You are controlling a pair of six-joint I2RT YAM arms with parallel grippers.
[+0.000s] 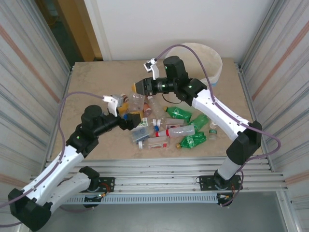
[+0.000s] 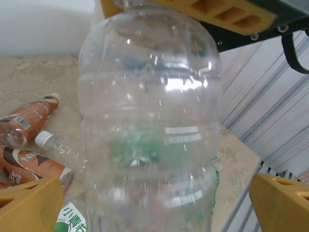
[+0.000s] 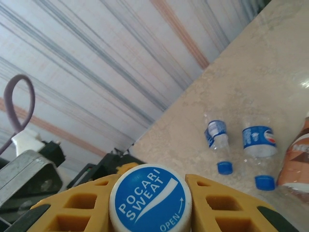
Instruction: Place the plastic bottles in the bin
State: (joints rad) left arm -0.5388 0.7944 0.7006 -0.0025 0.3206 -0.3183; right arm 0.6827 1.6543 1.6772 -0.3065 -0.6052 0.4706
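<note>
A large clear plastic bottle (image 2: 149,121) stands between my two grippers above the pile. My right gripper (image 3: 150,203) is shut on its blue-and-white cap (image 3: 150,199), yellow fingers (image 3: 227,203) pressed to both sides. My left gripper (image 2: 154,208) is open, its yellow fingers (image 2: 29,205) spread wide on either side of the bottle's body without touching it. From above, the bottle (image 1: 137,100) hangs between the right gripper (image 1: 137,88) and the left gripper (image 1: 131,117). The cream-white bin (image 1: 207,58) stands at the far right of the table.
Several loose bottles lie mid-table: green ones (image 1: 179,113), a clear one with a red cap (image 1: 181,130), brown-labelled ones (image 2: 29,121) and blue-labelled ones (image 3: 216,135). Striped fabric-like walls (image 1: 34,63) flank both sides. The far left of the table (image 1: 91,79) is bare.
</note>
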